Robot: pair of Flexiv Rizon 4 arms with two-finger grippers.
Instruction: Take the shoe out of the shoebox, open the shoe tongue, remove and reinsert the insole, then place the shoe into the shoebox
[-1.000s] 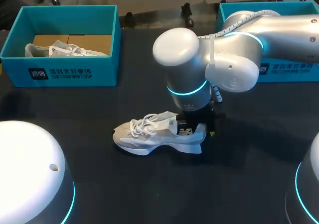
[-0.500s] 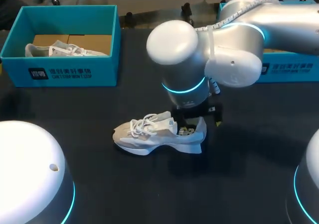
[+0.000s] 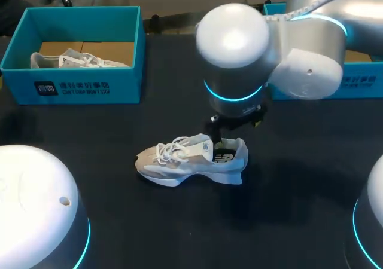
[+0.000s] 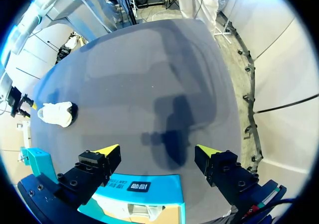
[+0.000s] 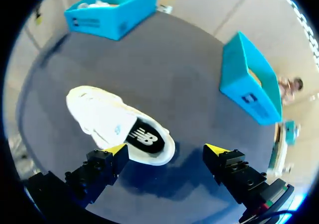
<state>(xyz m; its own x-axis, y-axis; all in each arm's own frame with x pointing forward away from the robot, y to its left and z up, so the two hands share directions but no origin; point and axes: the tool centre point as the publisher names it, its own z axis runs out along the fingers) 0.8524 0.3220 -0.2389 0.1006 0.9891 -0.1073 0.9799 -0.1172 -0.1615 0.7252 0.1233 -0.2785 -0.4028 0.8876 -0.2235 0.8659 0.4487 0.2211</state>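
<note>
A white shoe [image 3: 179, 161] lies on its sole in the middle of the dark table, toe to the left. Its black insole [image 5: 144, 138] shows inside the heel opening. My right gripper [image 3: 236, 128] hangs just above the heel, open, with nothing between its fingers; in the right wrist view the gripper [image 5: 167, 149] stands over the shoe [image 5: 102, 115]. My left gripper [image 4: 158, 152] is open and empty near a teal shoebox [image 4: 144, 191], far from the shoe [image 4: 57, 113].
A teal shoebox [image 3: 75, 80] at the back left holds a second white shoe [image 3: 78, 60]. Another teal shoebox [image 3: 359, 78] stands at the back right, largely hidden behind my right arm. The arms' white bases fill the near corners.
My right gripper has opened and let go of the shoe's heel, then risen. The shoe stays where it was on the table.
</note>
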